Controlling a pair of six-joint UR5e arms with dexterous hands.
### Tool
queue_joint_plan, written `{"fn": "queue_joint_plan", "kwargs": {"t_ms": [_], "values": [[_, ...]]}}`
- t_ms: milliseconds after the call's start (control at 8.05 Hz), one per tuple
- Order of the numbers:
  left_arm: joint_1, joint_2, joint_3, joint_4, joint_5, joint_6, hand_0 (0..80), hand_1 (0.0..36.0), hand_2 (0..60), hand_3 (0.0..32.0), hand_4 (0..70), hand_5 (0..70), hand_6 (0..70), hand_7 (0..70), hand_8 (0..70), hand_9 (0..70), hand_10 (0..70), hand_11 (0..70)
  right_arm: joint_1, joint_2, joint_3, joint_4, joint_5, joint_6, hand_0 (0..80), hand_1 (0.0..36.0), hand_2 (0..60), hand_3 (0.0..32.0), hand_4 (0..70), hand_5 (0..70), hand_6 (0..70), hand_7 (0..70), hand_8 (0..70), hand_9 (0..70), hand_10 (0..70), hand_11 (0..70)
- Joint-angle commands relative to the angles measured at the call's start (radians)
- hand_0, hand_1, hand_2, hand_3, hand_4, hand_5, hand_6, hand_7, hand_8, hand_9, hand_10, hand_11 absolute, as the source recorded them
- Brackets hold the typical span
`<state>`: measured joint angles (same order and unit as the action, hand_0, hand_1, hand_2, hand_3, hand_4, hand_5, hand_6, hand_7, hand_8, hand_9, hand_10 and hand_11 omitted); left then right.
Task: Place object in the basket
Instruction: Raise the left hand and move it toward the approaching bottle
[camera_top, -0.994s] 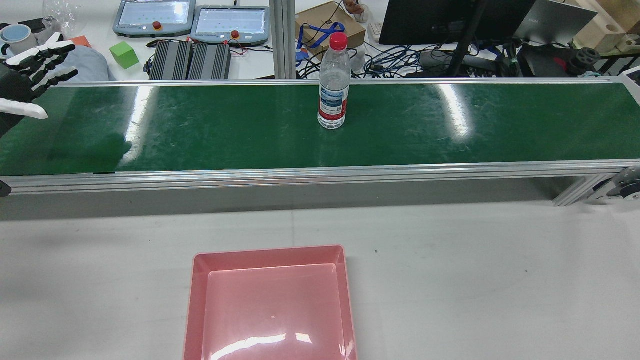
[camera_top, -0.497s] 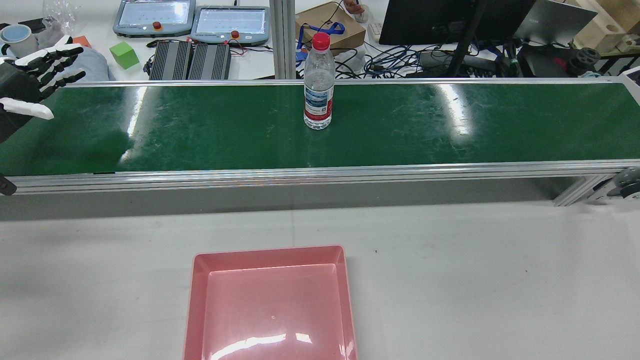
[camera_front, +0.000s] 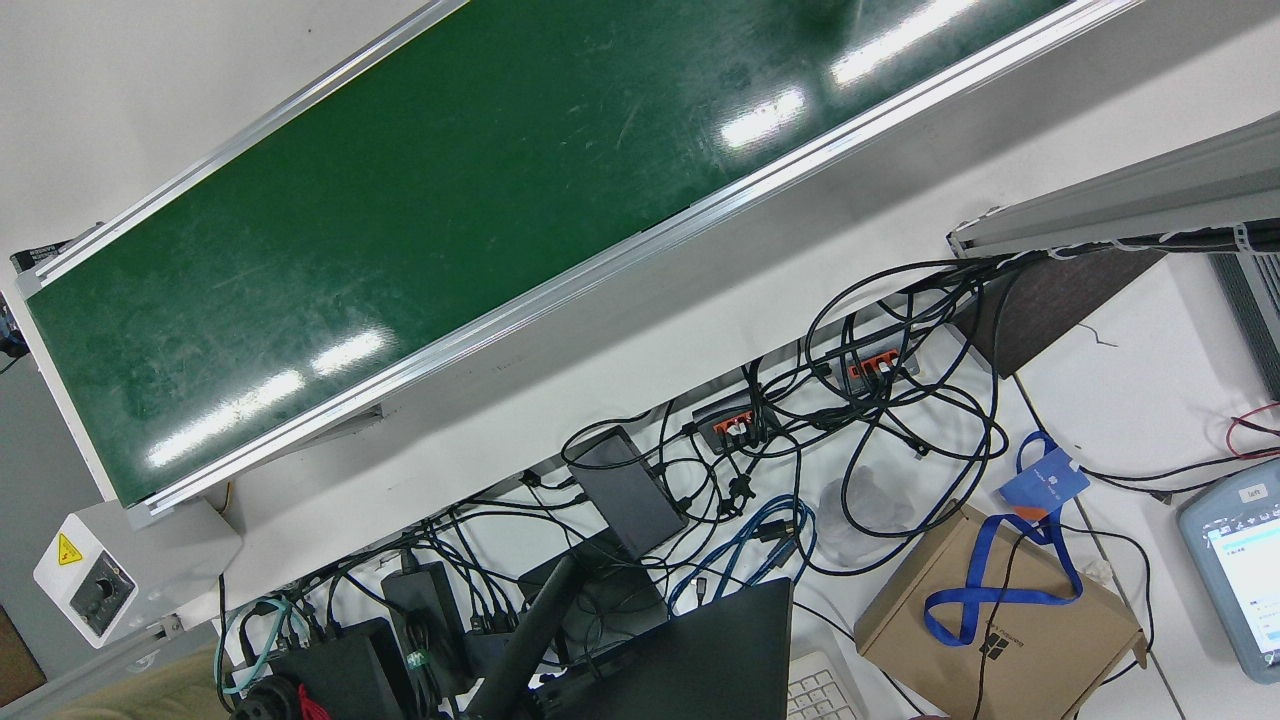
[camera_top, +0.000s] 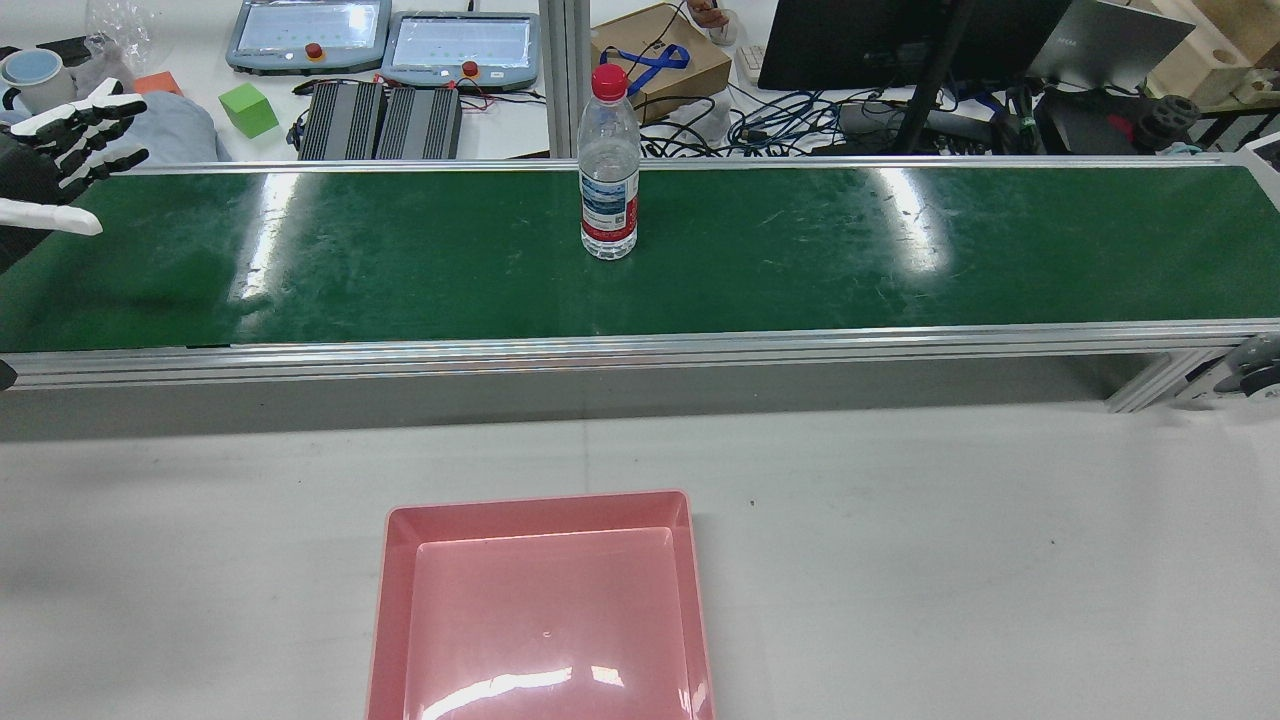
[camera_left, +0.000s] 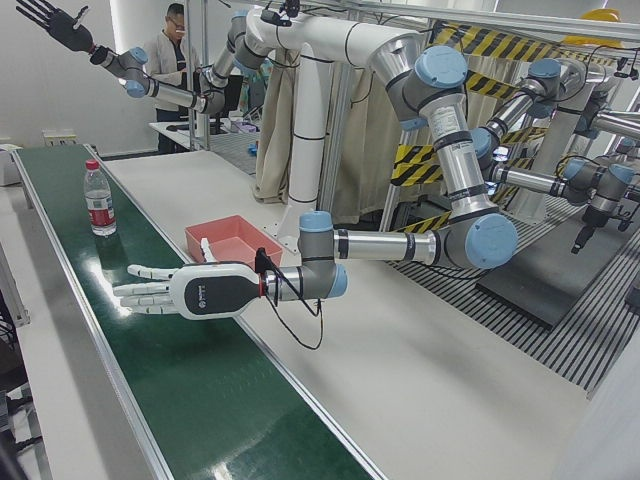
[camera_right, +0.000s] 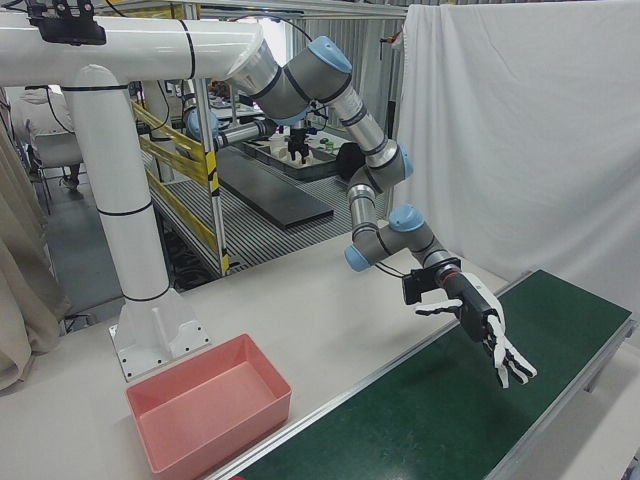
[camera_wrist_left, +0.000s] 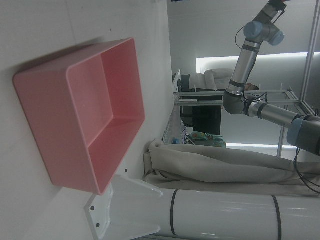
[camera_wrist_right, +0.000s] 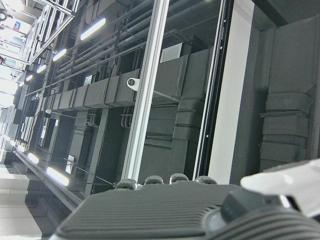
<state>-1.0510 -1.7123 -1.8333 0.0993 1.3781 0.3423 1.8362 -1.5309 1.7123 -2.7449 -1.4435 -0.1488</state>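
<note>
1. The water bottle (camera_top: 608, 165) stands upright on the conveyor belt (camera_top: 800, 250), about midway along it and towards its far edge
2. My left hand (camera_top: 60, 150) hovers over the belt's left end, well apart from the bottle, fingers spread flat, holding nothing
3. My right hand (camera_left: 55, 22) is raised high above the belt, fingers splayed, empty
4. The pink basket (camera_top: 540, 505) sits on the table on the near side of the belt, empty
5. I expect thin, smooth plastic that dents easily. I cannot tell how full it is, so its weight is uncertain
6. I would wrap the labelled mid-body, below the red cap, and squeeze gently
</note>
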Motion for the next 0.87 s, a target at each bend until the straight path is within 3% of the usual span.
{"fn": "queue_joint_plan", "kwargs": {"t_ms": [0, 248, 373, 497, 745], "values": [[0.002, 0.003, 0.002, 0.008, -0.010, -0.009, 53.3, 16.6, 2.2, 0.0, 19.9, 16.0, 0.6, 0.0, 4.0, 5.9, 7.5, 12.7, 0.000, 0.000, 0.000, -0.001, 0.000, 0.000, 0.0, 0.0, 0.0, 0.0, 0.0, 0.0, 0.0, 0.0, 0.0, 0.0, 0.0, 0.0], [-0.001, 0.006, -0.001, 0.016, -0.034, -0.068, 55.1, 17.9, 2.4, 0.0, 20.0, 16.1, 0.0, 0.0, 4.5, 6.3, 7.6, 12.9, 0.000, 0.000, 0.001, 0.001, 0.000, 0.000, 0.0, 0.0, 0.0, 0.0, 0.0, 0.0, 0.0, 0.0, 0.0, 0.0, 0.0, 0.0], [0.002, 0.005, -0.007, 0.020, -0.089, -0.068, 55.7, 17.9, 0.5, 0.0, 19.4, 16.0, 0.0, 0.0, 3.1, 6.2, 7.3, 12.7, 0.000, 0.000, 0.000, 0.001, 0.000, 0.000, 0.0, 0.0, 0.0, 0.0, 0.0, 0.0, 0.0, 0.0, 0.0, 0.0, 0.0, 0.0], [0.009, 0.002, -0.035, 0.077, -0.167, -0.068, 57.5, 19.1, 0.0, 0.0, 20.0, 16.3, 0.0, 0.0, 3.3, 6.3, 7.3, 12.8, 0.000, 0.000, 0.000, 0.001, 0.000, 0.000, 0.0, 0.0, 0.0, 0.0, 0.0, 0.0, 0.0, 0.0, 0.0, 0.0, 0.0, 0.0], [0.048, -0.001, -0.107, 0.192, -0.240, -0.054, 57.2, 20.0, 3.5, 0.0, 19.4, 16.0, 0.0, 0.0, 3.2, 6.2, 7.4, 13.0, 0.002, 0.000, 0.001, -0.001, 0.000, 0.000, 0.0, 0.0, 0.0, 0.0, 0.0, 0.0, 0.0, 0.0, 0.0, 0.0, 0.0, 0.0]]}}
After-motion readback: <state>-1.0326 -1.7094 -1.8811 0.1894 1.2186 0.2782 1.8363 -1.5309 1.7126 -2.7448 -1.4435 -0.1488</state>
